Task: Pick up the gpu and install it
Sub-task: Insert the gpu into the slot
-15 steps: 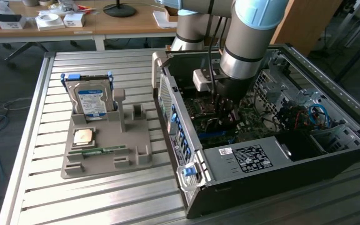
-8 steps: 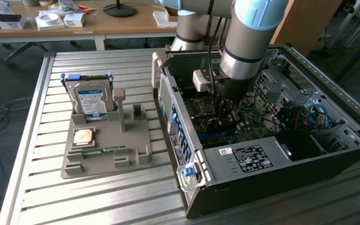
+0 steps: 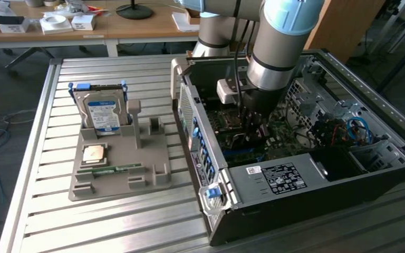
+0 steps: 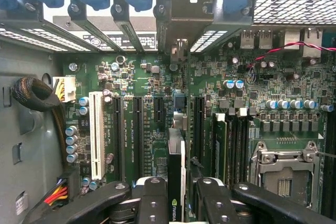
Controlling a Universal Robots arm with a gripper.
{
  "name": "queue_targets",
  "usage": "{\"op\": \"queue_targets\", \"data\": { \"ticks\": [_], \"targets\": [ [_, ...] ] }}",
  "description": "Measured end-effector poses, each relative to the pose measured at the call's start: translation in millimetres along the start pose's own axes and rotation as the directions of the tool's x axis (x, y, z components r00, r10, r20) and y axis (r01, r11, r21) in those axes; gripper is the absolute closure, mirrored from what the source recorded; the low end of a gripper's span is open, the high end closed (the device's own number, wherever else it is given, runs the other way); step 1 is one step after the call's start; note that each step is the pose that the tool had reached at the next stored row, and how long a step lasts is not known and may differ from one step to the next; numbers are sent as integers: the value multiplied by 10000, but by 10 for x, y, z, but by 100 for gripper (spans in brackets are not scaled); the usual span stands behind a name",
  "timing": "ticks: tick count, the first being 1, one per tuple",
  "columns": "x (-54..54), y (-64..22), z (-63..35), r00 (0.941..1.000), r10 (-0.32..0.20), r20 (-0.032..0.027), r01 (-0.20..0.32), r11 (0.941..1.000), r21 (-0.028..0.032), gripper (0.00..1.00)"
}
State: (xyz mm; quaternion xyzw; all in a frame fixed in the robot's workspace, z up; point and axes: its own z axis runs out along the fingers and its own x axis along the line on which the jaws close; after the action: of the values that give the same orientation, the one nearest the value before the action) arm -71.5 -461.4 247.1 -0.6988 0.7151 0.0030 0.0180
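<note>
Claw (image 4: 178, 203) pinching the gpu (image 4: 176, 177) edge-on over the motherboard (image 4: 157, 87); a slight tilt could, seemingly, jam it against the slot at twelve o'clock.

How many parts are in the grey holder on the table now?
3: the hard drive upright at its far end, the processor chip flat mid-holder, the green memory stick nearest the camera. The drive could hide something behind it.
</note>
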Motion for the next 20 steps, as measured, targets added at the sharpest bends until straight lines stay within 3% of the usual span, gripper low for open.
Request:
{"op": "queue_targets", "data": {
  "ticks": [20],
  "targets": [
    [0, 23, 0, 10000, 1, 1, -1, 10000, 2, 74]
  ]
}}
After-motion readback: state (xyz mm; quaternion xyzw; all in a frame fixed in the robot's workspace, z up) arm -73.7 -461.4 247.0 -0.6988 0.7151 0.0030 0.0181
